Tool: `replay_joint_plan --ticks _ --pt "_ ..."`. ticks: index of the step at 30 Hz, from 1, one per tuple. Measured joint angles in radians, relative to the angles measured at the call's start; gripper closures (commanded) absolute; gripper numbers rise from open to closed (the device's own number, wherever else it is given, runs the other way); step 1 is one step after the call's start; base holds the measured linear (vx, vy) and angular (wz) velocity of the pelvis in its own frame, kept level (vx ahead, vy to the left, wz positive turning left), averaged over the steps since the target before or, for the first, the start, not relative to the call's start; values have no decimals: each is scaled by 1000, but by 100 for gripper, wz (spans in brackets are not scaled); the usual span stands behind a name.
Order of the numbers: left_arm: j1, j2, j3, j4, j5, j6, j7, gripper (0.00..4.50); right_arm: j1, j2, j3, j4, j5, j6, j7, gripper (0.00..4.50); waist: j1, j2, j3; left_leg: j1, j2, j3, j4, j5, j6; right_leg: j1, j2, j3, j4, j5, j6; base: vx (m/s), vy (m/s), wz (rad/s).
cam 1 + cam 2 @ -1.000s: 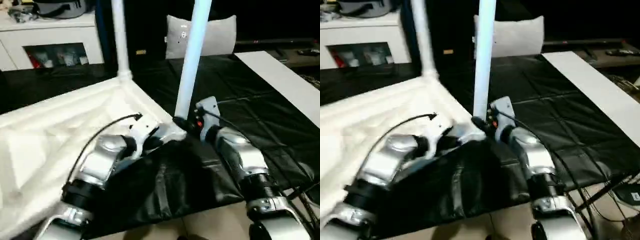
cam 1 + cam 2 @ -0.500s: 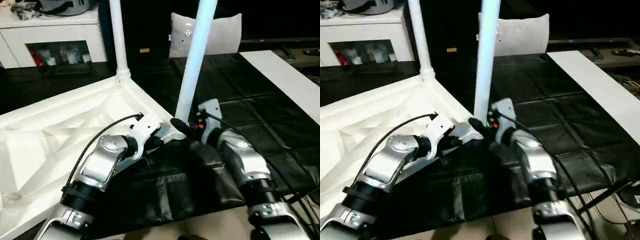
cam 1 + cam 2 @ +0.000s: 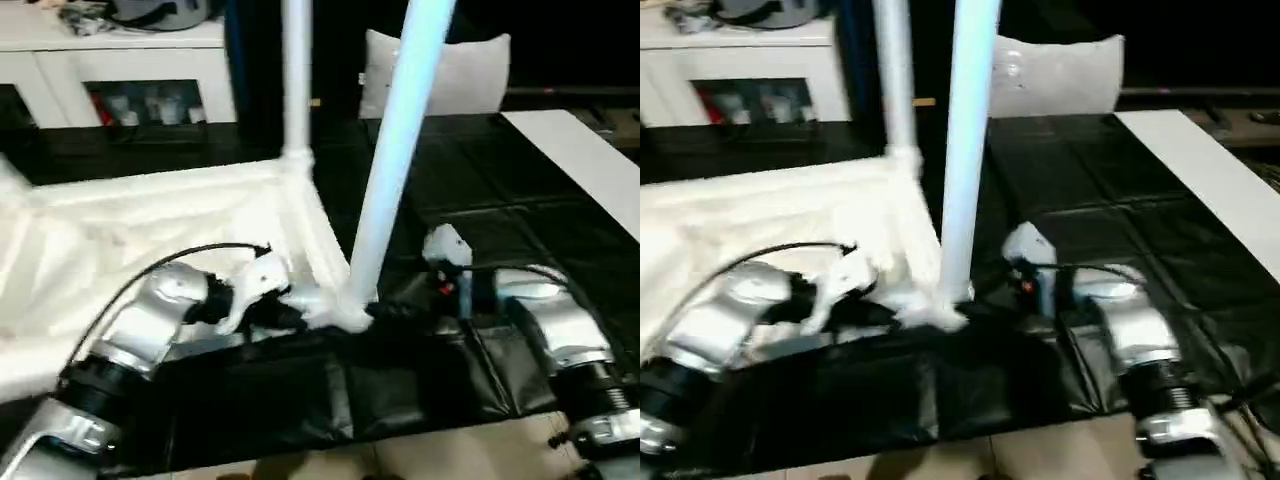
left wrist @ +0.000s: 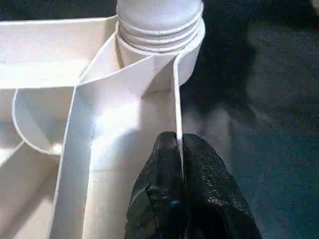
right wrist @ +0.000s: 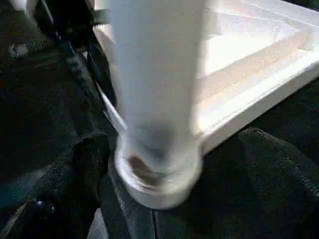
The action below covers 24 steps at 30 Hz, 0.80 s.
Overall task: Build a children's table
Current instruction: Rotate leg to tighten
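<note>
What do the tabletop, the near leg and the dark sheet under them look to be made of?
Tabletop: likely moulded plastic, white, slightly glossy; thin ribs and rounded socket wall. Near leg: smooth white tube, probably plastic, ridged rings at its base. Dark sheet: black, shiny, creased, plastic film or coated fabric; unclear which.

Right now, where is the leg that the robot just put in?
The near leg stands upright in the tabletop's nearest corner socket, middle of the head view. The left gripper pinches the tabletop's rim beside it, and the right gripper sits at its base.
</note>
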<state>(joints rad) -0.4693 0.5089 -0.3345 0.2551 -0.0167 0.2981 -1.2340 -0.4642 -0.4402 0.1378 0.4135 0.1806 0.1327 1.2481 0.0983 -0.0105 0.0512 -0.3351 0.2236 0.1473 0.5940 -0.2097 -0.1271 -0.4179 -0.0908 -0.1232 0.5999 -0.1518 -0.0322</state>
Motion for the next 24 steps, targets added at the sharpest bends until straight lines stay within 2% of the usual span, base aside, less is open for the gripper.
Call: replay_joint_plan --ticks 4,7,8,11,18,24 --pt "-22 36 -40 18 -7 -51 -94 450 0 -12 34 -2 23 -18 118 46 6 0 0 1 0 0 0 0 0 0 0 0 0 0 0 0 0 0" --pt "-32 41 -58 30 -7 -75 -130 450 -1 -17 54 -2 25 -17 159 58 14 0 0 1 0 0 1 0 0 1 0 0 1 0 0 0 0 0" --pt "-34 40 -61 33 -7 -83 -140 450 -3 -17 62 -2 26 -16 169 84 14 0 0 1 0 0 1 0 0 1 0 0 1 0 0 0 0 0" --pt "-41 39 -73 42 -8 -105 -175 450 -5 -14 71 -2 34 -8 203 95 14 -1 0 2 0 0 2 0 0 2 0 0 1 0 0 0 0 0" --pt "-41 38 -76 43 -11 -111 -191 450 -9 -3 90 -2 55 37 234 162 16 -1 0 1 1 0 2 0 0 1 0 0 1 0 1 0 0 0" --pt "-41 38 -76 43 -11 -113 -192 450 -9 -3 100 -5 66 79 249 200 16 -3 0 1 1 0 2 0 0 1 0 0 1 -1 1 0 0 0"
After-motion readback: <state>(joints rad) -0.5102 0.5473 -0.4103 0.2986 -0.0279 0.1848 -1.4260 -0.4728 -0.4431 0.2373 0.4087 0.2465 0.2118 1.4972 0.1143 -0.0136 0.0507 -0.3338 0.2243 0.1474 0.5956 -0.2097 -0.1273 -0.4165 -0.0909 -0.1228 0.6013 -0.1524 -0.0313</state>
